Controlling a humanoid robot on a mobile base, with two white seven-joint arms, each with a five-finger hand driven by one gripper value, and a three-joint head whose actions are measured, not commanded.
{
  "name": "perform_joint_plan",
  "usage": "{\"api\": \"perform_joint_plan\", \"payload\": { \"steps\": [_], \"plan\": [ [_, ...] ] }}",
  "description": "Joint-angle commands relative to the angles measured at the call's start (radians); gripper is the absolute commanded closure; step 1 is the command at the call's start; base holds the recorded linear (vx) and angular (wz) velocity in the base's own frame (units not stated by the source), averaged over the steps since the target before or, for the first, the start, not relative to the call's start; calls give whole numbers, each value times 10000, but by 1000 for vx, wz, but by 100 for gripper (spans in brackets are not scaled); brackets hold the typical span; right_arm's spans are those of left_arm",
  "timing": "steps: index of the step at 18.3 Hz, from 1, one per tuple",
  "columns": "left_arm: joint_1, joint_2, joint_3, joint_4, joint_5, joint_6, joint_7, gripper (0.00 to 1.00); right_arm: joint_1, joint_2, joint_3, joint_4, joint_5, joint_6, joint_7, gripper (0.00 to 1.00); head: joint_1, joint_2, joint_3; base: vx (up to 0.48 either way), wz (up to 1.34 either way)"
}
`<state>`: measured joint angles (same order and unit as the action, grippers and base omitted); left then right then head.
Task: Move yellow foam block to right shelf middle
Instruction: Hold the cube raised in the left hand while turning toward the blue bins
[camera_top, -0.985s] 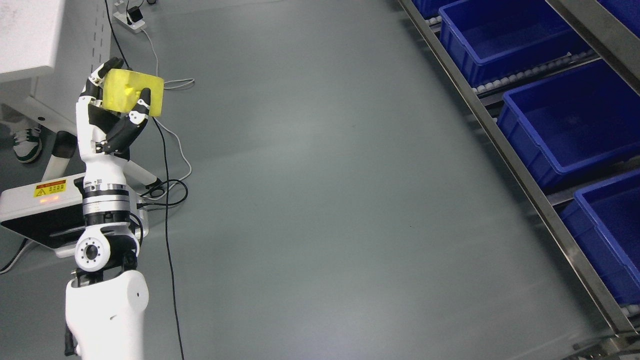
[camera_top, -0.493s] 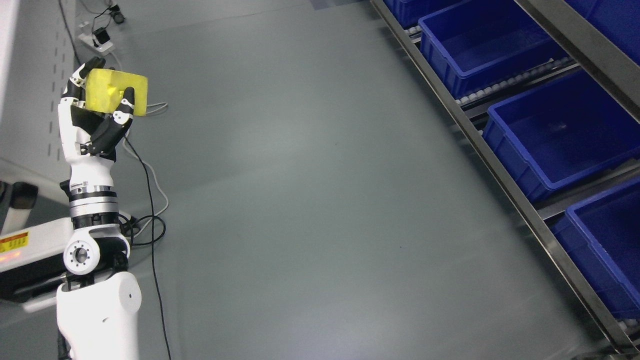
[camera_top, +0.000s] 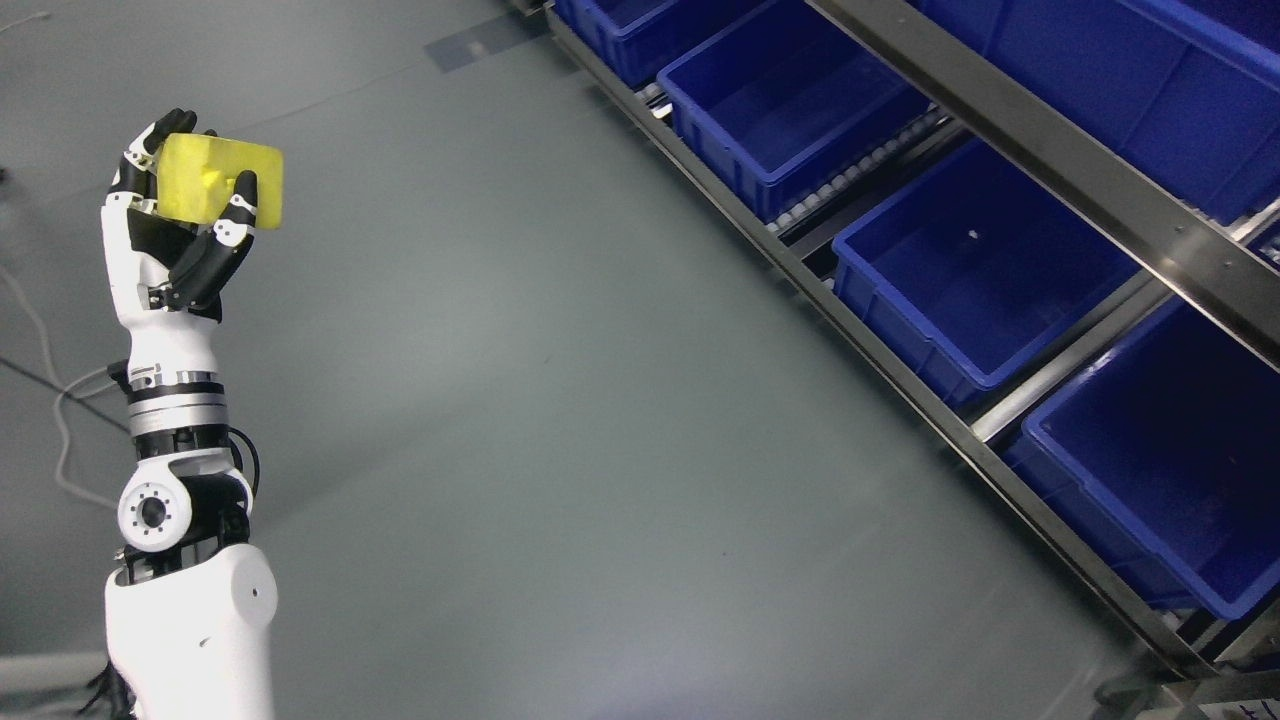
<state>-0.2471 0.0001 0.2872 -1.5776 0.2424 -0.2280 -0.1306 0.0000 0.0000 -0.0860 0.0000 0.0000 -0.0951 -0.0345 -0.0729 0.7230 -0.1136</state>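
My left hand (camera_top: 190, 195) is raised at the left of the head view, its black-tipped fingers (camera_top: 238, 200) curled around a yellow foam block (camera_top: 215, 182). The block is held upright, high above the grey floor. The shelf (camera_top: 1010, 140) stands at the right, a metal frame running diagonally across the picture. On its lower level sit several open blue bins; the middle one (camera_top: 975, 270) holds only a tiny white speck. The hand and block are far to the left of the shelf. My right arm does not show.
More blue bins (camera_top: 790, 100) line the lower shelf level, and another row (camera_top: 1100, 90) sits on the level above. A steel rail (camera_top: 850, 320) edges the shelf front near the floor. A grey cable (camera_top: 60, 430) lies on the floor at the left.
The whole picture has shifted: the camera has turned to the right, so the shelf and bins fill more of the view and the white cabinet and cart have left it. The hand still holds the block.
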Motion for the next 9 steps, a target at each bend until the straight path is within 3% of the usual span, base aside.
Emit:
{"api": "perform_joint_plan", "payload": {
  "steps": [1, 9],
  "plan": [
    [-75, 173, 12, -116, 0, 71, 2, 50, 15, -175, -14, -174, 31, 0, 8, 0, 0, 0, 0, 400, -579],
    [-60, 173, -233, -86, 0, 224, 2, 50, 15, -175, 1, -174, 31, 0, 8, 0, 0, 0, 0, 478, -492]
  ]
}}
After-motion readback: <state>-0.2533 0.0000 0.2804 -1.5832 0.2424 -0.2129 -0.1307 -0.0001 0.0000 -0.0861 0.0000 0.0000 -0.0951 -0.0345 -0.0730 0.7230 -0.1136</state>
